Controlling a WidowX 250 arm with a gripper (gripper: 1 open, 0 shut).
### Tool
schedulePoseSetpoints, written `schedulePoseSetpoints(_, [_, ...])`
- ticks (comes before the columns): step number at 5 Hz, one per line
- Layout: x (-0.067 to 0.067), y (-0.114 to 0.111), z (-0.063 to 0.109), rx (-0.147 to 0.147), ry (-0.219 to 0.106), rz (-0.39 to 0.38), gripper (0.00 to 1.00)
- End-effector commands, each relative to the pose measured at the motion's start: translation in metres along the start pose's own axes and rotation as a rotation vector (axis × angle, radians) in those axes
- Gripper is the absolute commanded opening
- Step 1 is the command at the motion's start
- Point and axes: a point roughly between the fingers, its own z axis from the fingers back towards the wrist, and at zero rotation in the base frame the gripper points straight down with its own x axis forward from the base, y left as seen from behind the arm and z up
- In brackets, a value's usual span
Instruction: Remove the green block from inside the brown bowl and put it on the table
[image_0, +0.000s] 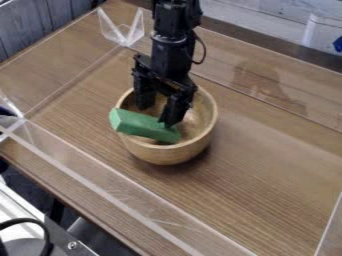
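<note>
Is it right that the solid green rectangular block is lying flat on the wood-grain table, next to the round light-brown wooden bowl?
No, the solid green rectangular block is not flat on the wood-grain table. The camera view shows it tilted at the near left rim of the round light-brown wooden bowl, one end above the rim.

Wood-grain tabletop, bowl on it

Brown wood-grain table (267, 155), darker streaks, clear acrylic strips along edges. Light-brown round wooden bowl (167, 153) sits directly on it, upright. Dark smudgy patch on the wood just beside bowl, toward the far side. Bare wood right of bowl in view.
</note>
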Motion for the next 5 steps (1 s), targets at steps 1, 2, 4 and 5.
schedulePoseSetpoints(1, [0.009, 0.004, 0.011, 0.022, -0.048, -0.002, 1.00])
schedulePoseSetpoints(2, [0.015, 0.002, 0.014, 0.021, -0.063, -0.013, 1.00])
schedulePoseSetpoints(4, [0.022, 0.000, 0.017, 0.020, -0.087, -0.027, 1.00])
schedulePoseSetpoints(5, [0.023, 0.000, 0.018, 0.020, -0.093, -0.029, 1.00])
